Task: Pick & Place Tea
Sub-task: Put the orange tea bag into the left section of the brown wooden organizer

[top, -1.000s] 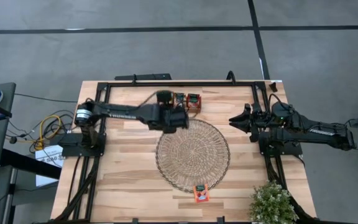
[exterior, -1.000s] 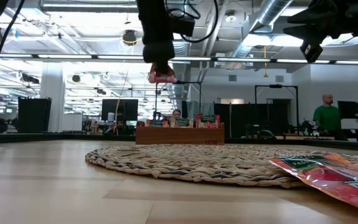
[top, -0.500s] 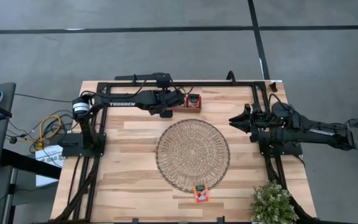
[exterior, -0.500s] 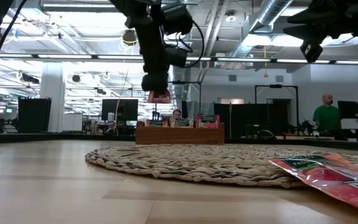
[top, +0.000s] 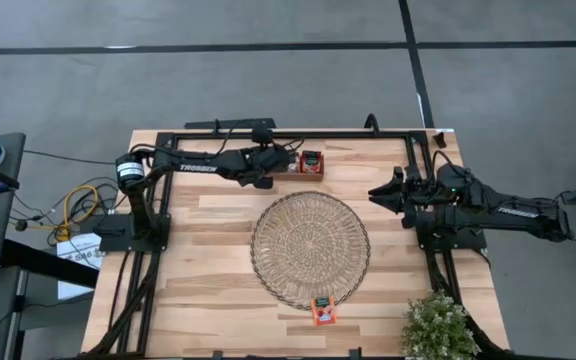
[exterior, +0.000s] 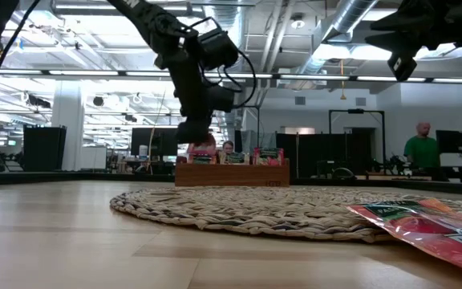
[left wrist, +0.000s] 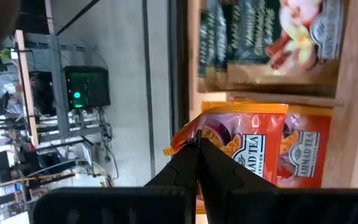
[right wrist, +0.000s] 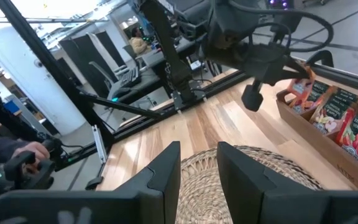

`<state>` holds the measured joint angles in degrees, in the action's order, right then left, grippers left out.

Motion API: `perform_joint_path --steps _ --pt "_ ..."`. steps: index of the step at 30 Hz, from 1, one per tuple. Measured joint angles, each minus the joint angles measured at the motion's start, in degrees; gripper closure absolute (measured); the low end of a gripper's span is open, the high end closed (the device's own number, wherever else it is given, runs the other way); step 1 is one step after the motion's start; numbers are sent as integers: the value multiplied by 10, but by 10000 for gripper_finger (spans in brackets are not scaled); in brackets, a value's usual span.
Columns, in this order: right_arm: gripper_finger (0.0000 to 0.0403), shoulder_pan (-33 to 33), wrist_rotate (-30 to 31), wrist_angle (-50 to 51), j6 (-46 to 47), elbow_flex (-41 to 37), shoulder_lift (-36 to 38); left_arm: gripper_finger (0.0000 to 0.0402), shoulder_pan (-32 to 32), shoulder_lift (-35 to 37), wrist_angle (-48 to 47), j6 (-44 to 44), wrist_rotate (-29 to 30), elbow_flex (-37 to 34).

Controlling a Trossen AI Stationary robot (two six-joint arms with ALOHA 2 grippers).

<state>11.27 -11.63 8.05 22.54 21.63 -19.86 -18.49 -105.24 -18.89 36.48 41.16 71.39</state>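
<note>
Left wrist view: left gripper (left wrist: 197, 144) fingers pinched shut on red-orange square tea packet (left wrist: 253, 149) above brown wooden compartment tray (top: 303, 165) at table's far edge. Risk: thin corner grip slips, packet misses its slot. Right gripper (top: 388, 192) idles part-open, empty, right edge.

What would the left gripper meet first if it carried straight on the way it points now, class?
Probably the wooden tray. The left gripper, shut on a red-orange tea packet, points at the tray's compartments, where other packets already stand. Depth is unclear, so the held packet may touch those first.
</note>
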Motion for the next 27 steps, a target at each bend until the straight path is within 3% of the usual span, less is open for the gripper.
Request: perform_joint_path --steps 14,27 --pt "306 0 18 0 4 0 0 401 -7 -1 71 18 -14 -34" --pt "306 0 18 0 14 0 0 401 -7 -16 58 3 -8 -34"
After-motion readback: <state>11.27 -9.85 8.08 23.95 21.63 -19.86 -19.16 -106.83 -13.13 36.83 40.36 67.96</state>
